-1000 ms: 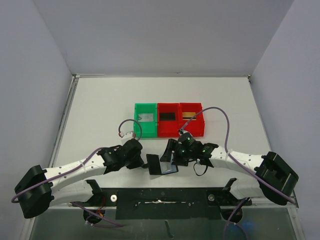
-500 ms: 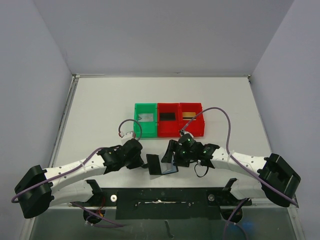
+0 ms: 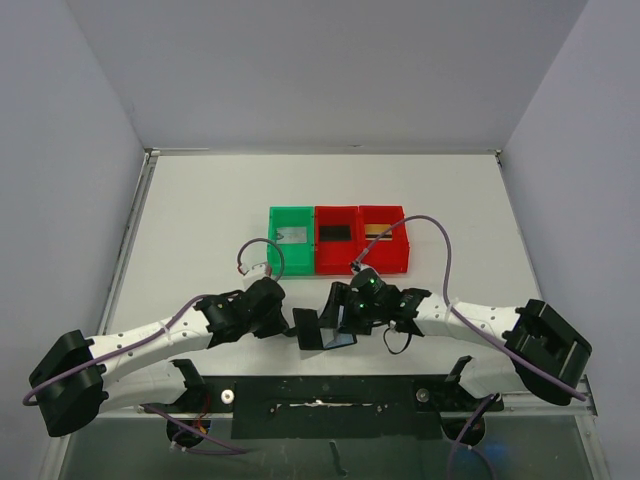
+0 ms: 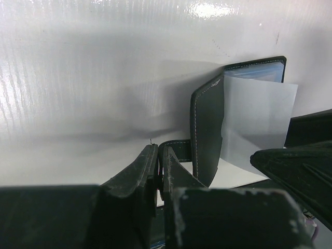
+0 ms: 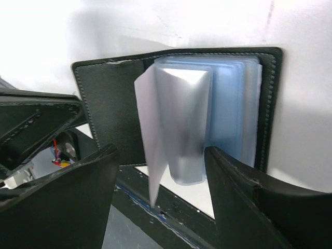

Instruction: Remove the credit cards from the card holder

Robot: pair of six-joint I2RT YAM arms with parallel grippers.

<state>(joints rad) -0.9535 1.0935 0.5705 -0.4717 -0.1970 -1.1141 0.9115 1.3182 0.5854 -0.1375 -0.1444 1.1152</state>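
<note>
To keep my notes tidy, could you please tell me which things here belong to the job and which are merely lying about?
Job: card holder; left pincer, shut on it; right pincer, open over it; grey card; black card; gold card.
Lying about: green bin and red bins, holding those cards; purple cables.

Left gripper [image 4: 157, 151] jaws pinched on stitched flap of card holder [image 4: 206, 129] — cover upright, pale plastic sleeve [image 4: 257, 116] fanned out over white table [image 4: 104, 78].
</note>
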